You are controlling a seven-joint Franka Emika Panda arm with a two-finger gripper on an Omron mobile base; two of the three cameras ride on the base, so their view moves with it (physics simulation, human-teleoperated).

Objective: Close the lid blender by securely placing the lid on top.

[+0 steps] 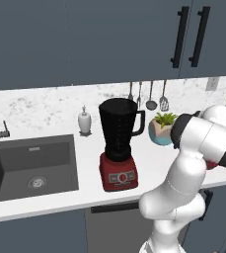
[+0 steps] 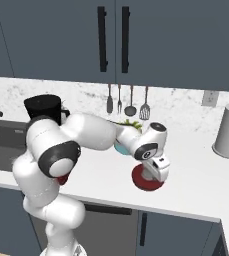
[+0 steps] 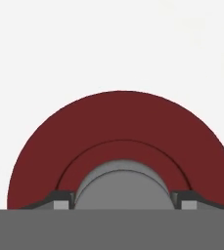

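Lid directly beneath hand

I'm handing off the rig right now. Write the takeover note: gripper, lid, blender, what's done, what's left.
Gripper: down over the lid, one fingertip either side of its grey centre cap; whether it is clamped cannot be told.
Lid: flat on the counter, right of the blender.
Blender: upright by the sink, jar top open.
Done: gripper at the lid.
Left: confirm grip, lift, carry to jar, seat lid.
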